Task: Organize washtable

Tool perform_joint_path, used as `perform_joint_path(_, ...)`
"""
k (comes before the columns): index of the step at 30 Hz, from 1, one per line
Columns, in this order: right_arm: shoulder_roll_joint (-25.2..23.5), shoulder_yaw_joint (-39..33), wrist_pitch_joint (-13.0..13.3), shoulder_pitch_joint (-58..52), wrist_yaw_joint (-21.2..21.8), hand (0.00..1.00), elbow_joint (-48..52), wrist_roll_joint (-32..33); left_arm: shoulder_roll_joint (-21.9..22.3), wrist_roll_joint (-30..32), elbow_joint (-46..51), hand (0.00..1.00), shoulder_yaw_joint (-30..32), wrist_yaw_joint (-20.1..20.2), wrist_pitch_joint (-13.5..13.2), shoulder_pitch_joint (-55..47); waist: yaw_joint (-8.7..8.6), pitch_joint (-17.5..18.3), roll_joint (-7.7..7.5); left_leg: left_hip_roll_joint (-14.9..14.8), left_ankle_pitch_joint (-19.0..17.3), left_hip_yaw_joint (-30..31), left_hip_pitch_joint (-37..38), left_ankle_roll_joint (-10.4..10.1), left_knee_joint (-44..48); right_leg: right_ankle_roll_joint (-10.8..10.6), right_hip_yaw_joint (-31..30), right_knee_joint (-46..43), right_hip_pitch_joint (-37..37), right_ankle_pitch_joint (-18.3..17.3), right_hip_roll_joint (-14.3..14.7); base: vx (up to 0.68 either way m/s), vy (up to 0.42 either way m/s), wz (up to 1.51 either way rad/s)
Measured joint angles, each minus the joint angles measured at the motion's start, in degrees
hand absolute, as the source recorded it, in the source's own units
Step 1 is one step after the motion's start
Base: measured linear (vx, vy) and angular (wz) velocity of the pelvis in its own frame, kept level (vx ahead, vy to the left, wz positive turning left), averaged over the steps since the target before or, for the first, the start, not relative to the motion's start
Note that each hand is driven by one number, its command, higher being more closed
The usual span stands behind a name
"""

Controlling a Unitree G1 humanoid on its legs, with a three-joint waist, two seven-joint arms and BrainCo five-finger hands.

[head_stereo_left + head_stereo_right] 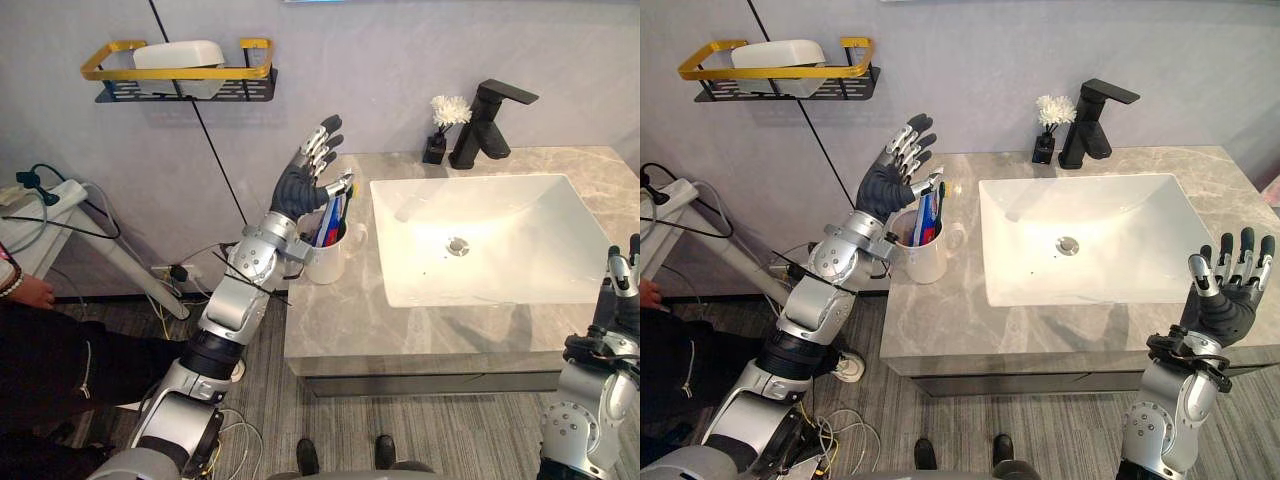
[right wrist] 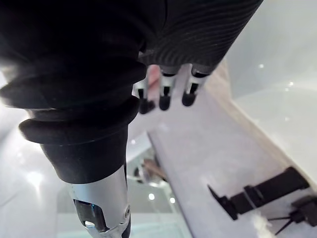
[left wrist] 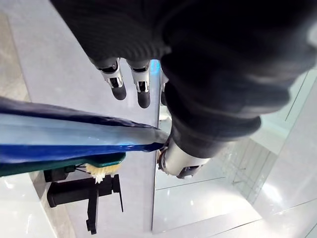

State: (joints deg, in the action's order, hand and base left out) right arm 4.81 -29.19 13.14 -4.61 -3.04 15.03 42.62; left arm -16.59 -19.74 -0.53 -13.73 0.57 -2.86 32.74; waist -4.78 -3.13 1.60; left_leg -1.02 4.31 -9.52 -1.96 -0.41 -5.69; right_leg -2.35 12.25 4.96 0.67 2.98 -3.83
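Above the white cup (image 1: 928, 255), the left hand (image 1: 885, 190) spreads its fingers (image 1: 908, 140) wide.

Both eye views: from the head, looking down & fwd at the table (image 1: 330, 325) w/ sink (image 1: 540, 270), mid range. They share nearly everything, e.g. faucet (image 1: 1095, 120), cup (image 1: 925, 262), wall shelf (image 1: 120, 93); right eye's frame is offset a bit, w/ the sink nearer centre. Left wrist cam: v. close behind left hand (image 3: 223, 74), facing along its fingers (image 3: 117, 82) twd faucet. Right wrist cam: equally close behind right hand (image 2: 124, 49), also facing faucet.
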Motion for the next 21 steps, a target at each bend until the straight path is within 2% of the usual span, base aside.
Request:
perform_joint_path(2, 0.0, 0.0, 0.0, -0.1, 0.0, 0.0, 0.0, 0.0, -0.7, -0.4, 0.2, 0.0, 1.2, -0.8, -0.3, 1.4, 0.19, 0.0, 0.05, 0.0, 0.0, 0.1, 0.4, 0.0, 0.1, 0.0, 0.2, 0.0, -0.5, 0.0, 0.0, 0.01, 0.01, 0.06)
perform_joint_path(5, 0.0, 0.1, 0.0, -0.2, 0.5, 0.0, -0.1, 0.0, -4.5, -1.3, 4.3, 0.0, 4.1, -1.9, -0.9, 3.9, 0.53, 0.0, 0.32, 0.1, 0.0, 0.3, 0.6, 0.0, 0.1, 0.0, 0.3, 0.0, -0.7, 0.0, 0.0, 0.0, 0.001, 0.02)
perform_joint_path(11, 0.0, 1.0, -0.6, -0.3, 0.9, 0.0, -0.2, 0.0, -11.1, -4.5, 14.4, 0.0, 11.4, -3.3, -5.5, 5.9, 1.08, 0.1, 0.76, 0.2, 0.1, 1.7, 1.5, 0.0, 0.0, 0.1, 1.9, 0.1, -2.3, -0.4, -0.2, 0.0, 0.008, 0.12)
perform_joint_path(12, 0.0, 1.0, -0.7, -0.3, 1.0, 0.0, -0.2, 0.0, -11.6, -4.6, 15.9, 1.0, 12.9, -3.4, -6.2, 5.7, 1.44, 0.1, 0.81, 0.2, 0.1, 1.8, 1.8, 0.0, -0.2, 0.0, 1.9, 0.0, -2.6, -0.5, -0.2, -0.01, 0.008, 0.07)
perform_joint_path(14, 0.0, 1.1, -0.7, -0.3, 1.4, 0.0, -0.2, 0.0, -12.1, -5.3, 19.5, 1.0, 15.4, -3.5, -7.2, 3.5, 2.24, 0.3, 1.02, 0.2, 0.1, 1.9, 1.8, 0.0, -0.2, 0.0, 2.0, 0.0, -2.7, -0.6, -0.3, -0.01, 0.011, 0.03)
perform_joint_path(17, 0.0, 1.1, -0.8, -0.4, 2.0, 0.0, -0.2, -0.1, -12.1, -8.4, 25.9, 1.0, 16.8, -2.7, -8.3, -6.2, 2.34, 0.6, 1.5, 0.4, 0.1, 2.4, 1.9, 0.0, -0.2, -0.1, 2.5, 0.1, -3.0, -0.7, -0.4, 0.02, 0.015, 0.1)
perform_joint_path(18, 0.0, 1.1, -0.9, -0.8, 2.0, 0.0, -0.2, -0.2, -11.8, -9.4, 28.6, 1.0, 16.0, -1.0, -8.2, -13.8, 2.35, 0.6, 1.6, 0.5, 0.1, 2.9, 1.9, 0.0, -0.2, -0.1, 3.1, 0.2, -3.3, -0.8, -0.4, 0.02, 0.01, 0.2)
perform_joint_path(20, 0.0, 1.3, -1.0, -1.8, 2.1, 0.0, -0.2, -0.4, -11.1, -9.9, 29.8, 1.0, 14.3, 1.4, -7.2, -21.7, 2.51, 0.7, 1.54, 0.5, 0.1, 3.3, 1.9, 0.0, -0.2, -0.2, 3.5, 0.2, -3.5, -0.9, -0.4, 0.01, 0.004, 0.14)
perform_joint_path(21, -0.1, 2.3, -1.2, -2.7, 2.1, 0.0, -0.2, -0.5, -10.3, -10.0, 30.1, 1.0, 11.9, 4.0, -5.8, -29.4, 2.63, 0.7, 1.53, 0.5, 0.1, 3.5, 1.9, 0.0, -0.2, -0.2, 3.6, 0.2, -3.6, -0.9, -0.4, 0.01, 0.005, 0.05)
